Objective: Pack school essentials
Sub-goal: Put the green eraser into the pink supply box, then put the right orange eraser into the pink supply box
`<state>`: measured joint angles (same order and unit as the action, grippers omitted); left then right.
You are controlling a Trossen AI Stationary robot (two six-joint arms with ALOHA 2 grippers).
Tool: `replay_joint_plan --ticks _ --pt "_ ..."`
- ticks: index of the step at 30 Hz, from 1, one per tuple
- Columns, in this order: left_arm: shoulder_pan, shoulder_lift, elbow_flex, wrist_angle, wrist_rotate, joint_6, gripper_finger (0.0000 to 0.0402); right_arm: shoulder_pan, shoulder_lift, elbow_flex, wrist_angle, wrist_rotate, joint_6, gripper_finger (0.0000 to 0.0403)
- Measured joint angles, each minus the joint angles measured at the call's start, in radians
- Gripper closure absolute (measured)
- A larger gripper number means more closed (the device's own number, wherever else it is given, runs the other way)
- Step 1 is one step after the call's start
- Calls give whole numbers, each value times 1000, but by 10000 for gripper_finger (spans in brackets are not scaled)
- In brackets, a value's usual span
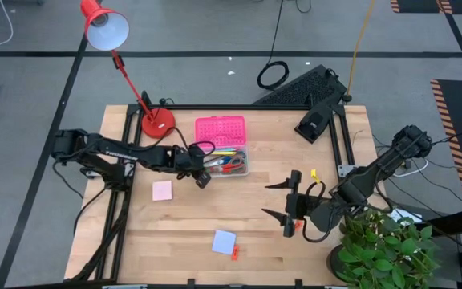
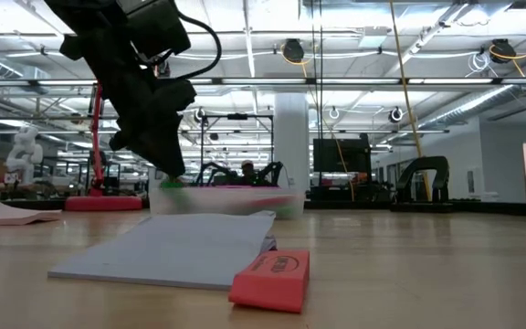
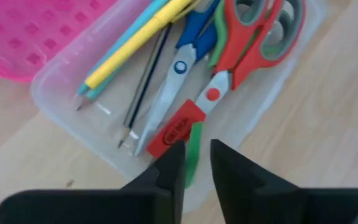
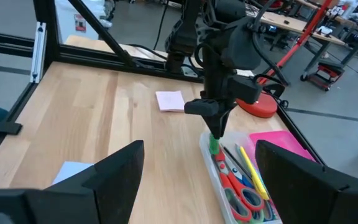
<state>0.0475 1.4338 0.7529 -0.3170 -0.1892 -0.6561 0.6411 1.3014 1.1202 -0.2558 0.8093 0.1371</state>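
A clear box (image 1: 229, 160) in the middle of the table holds red-handled scissors (image 3: 253, 37), blue-handled scissors (image 3: 191, 43), yellow and teal pencils (image 3: 129, 43) and a red eraser (image 3: 176, 129). My left gripper (image 3: 196, 168) stands over the box's left end, shut on a green eraser (image 4: 214, 147). On the bare table lie a pink note pad (image 1: 162, 190), a blue note pad (image 1: 224, 241) and a second red eraser (image 1: 235, 252). Right of the box, my right gripper (image 1: 287, 205) waits wide open with nothing between its fingers. My left gripper pinches the green eraser (image 3: 193, 146) between its two fingers, coming from above and pointing down. The eraser's lower end sticks out below the fingertips (image 4: 211, 118) at the box's left end. Whether it touches the box floor, I cannot tell.
The box's pink lid (image 1: 220, 129) lies just behind the box. A red desk lamp stands with its base (image 1: 157, 122) at the far left. A green plant (image 1: 387, 241) is at the near right corner and a black device (image 1: 315, 120) at the far right.
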Motion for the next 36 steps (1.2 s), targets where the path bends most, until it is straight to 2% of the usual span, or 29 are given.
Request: replay_joint_plan --ticks 8,12,18,23,30,36 --pt "2 -10 1 -6 2 62 271 0 0 0 -3 -2 7 103" --pt "2 -37 6 -18 -1 100 269 0 0 0 -3 -2 22 103" --pt "-21 -116 8 -13 -3 125 270 0 0 0 -13 -32 130 103" --pt "-67 -201 8 16 -3 150 270 0 15 0 -28 -153 207 103" --pt "-134 -283 9 94 -3 209 270 -7 108 1 -159 -293 256 103" --pt "-162 -298 9 89 -3 252 270 -11 225 0 -243 -583 149 118"
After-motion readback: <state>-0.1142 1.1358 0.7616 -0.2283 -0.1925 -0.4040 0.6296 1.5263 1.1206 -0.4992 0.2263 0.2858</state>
